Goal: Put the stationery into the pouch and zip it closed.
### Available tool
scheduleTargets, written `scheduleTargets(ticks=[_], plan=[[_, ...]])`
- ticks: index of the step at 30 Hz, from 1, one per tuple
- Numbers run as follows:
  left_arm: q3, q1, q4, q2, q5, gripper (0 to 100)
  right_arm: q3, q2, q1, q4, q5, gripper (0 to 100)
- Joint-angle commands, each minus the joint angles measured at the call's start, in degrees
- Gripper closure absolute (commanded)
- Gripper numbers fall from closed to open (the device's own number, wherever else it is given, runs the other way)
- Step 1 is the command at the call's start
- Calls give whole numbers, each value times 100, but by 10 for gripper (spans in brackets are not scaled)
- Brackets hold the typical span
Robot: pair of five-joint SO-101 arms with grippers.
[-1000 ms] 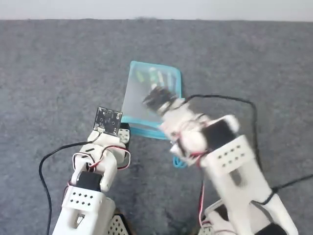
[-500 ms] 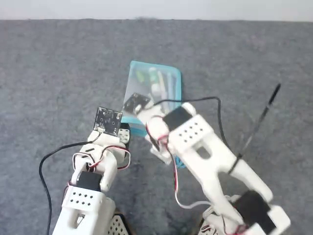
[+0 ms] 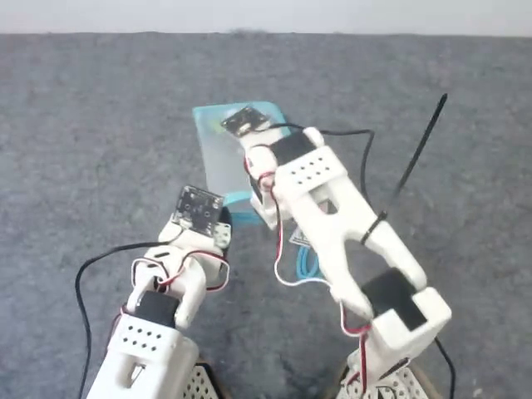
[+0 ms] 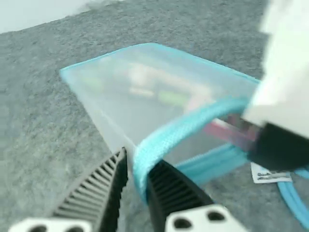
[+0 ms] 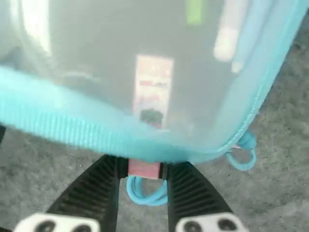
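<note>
Got the left tool [image 4: 139,162] pressed together on the teal edge band [image 4: 193,126] of the pouch [image 4: 145,92], band running between the two ribbed fingers. Got the right tool [image 5: 143,164] nipped on the end of a pink-and-white stationery item reaching into the pouch past the teal rim, with a loop of blue cord [image 5: 145,193] hanging just below that end between the fingers. Another curl of the same blue cord at the pouch corner beside it. The zip is open along that rim.

Seeing the stationery [image 5: 227,38] inside the pouch through the clear wall: a green piece, a whitish stick, something pink. All blurred, so no telling which item is which. Seeing a white tag [image 4: 270,173] on the worktop [image 3: 100,108] just beside the pouch's near edge, next to the cord.

From above: pouch sitting mid worktop, far of the left arm [image 3: 158,307] and partly under the right arm [image 3: 332,208]. Left arm based at the near left, wrist at the pouch's near edge. Right arm based at the near right, stretched far and left, wrist over the pouch's right half. Blue cord lying on the worktop near and right of the pouch, under the right arm. Grey felt-like cover over the whole worktop. Black cable tie [image 3: 420,154] sticking up off the right arm.
</note>
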State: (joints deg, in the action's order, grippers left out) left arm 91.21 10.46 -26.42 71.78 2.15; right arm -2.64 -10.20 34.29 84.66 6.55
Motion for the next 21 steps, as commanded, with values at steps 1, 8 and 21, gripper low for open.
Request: scheduleTargets(ticks=[1,8,21], plan=[[-92,624,70,-9,299,989,-782,-66,31,-40,-79,992],[-101,607,79,-9,316,989,-897,-101,180,-13,79,991],[-101,598,70,-9,316,989,-914,347,303,207,1741,881]])
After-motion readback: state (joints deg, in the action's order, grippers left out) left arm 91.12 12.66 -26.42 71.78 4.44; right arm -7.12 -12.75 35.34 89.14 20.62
